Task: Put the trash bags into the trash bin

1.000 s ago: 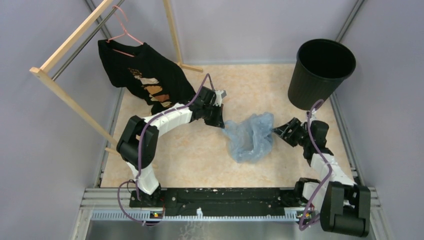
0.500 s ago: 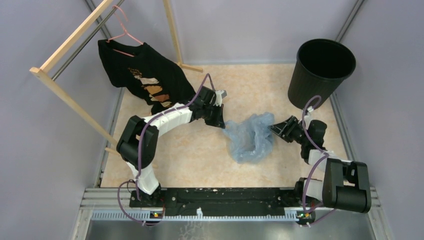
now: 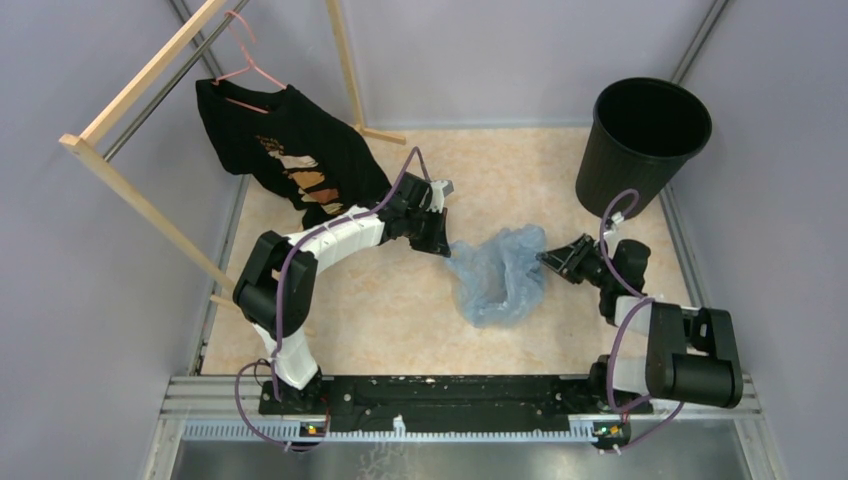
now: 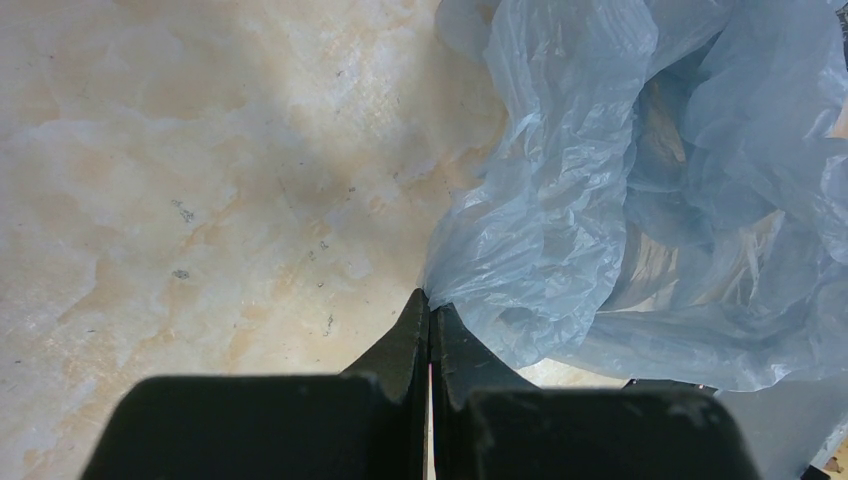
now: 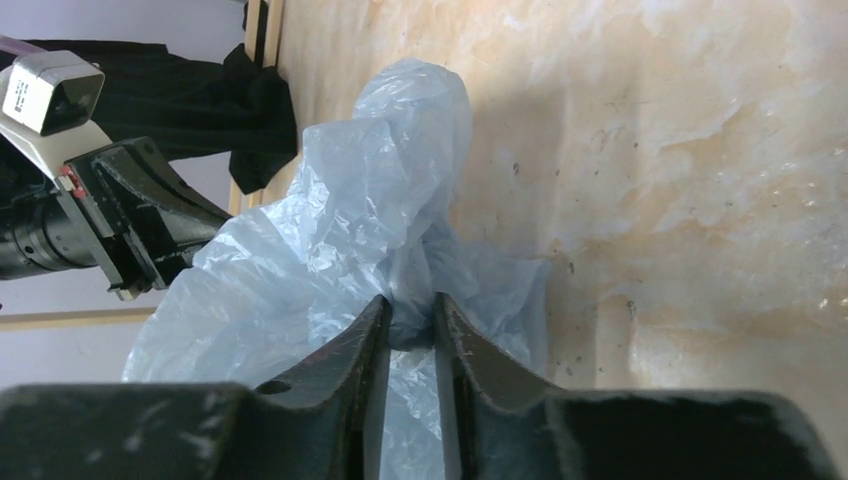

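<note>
1. The trash bag (image 3: pixel 498 278) lay crumpled on the table (image 3: pixel 380 310), right of centre. The trash bin (image 3: pixel 645 140) stood in the far right corner, well apart from it.
2. My left gripper (image 4: pixel 430 308) was pressed together on the bag's left edge, pinching thin film.
3. My right gripper (image 5: pixel 410 322) clamped a bunched fold on the bag's right side (only the film kept it from closing fully).
4. In my judgement, the lift called for both arms rising evenly with the film left slack between the two grips. They then had to travel toward the far right corner, high enough to clear the bin's rim.

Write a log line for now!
left end effector shut on trash bag | right end effector shut on trash bag | trash bag on table | trash bin apart
</note>
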`<act>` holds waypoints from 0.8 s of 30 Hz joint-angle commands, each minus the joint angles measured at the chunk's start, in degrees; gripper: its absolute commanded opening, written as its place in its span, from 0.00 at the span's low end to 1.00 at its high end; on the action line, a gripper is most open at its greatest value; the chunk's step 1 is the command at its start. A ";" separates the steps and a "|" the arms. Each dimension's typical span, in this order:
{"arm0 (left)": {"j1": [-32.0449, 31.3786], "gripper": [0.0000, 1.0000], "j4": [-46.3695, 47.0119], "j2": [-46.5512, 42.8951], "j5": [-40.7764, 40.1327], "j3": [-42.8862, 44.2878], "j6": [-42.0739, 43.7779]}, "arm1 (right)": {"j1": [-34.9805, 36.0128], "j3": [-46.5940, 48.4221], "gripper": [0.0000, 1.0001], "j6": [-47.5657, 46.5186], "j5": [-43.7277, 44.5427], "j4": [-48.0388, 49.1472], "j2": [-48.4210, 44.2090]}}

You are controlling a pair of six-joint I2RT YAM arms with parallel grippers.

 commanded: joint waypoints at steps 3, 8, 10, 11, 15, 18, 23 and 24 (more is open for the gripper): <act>-0.08 0.00 0.98 -0.09 0.71 1.90 -0.42 | 1.20 0.90 0.18 -4.25 1.75 -7.75 -8.22; -0.04 0.00 0.99 -0.83 0.03 1.82 -0.42 | 2.48 4.09 0.19 -9.96 6.51 -24.47 -17.82; 0.09 0.00 1.05 -1.19 -0.26 1.74 -0.42 | 2.79 5.27 0.19 -11.74 8.10 -29.49 -20.79; 0.16 0.00 1.09 -1.41 -0.27 1.72 -0.46 | 2.95 5.70 0.19 -12.47 8.74 -31.56 -21.96; 0.34 0.00 1.35 -1.91 -0.37 1.43 -0.51 | 3.25 7.56 0.26 -14.81 9.19 -36.29 -23.91; 0.32 0.00 1.68 -2.19 -0.09 1.06 -0.89 | 3.28 7.50 0.37 -13.99 8.26 -35.44 -23.84; 0.28 0.00 2.49 -1.93 1.30 0.45 -1.55 | 3.46 5.56 0.53 -12.43 8.72 -31.09 -21.92; 0.28 0.00 2.49 -1.76 1.53 0.56 -1.63 | 3.46 5.37 0.55 -12.58 9.12 -31.06 -21.67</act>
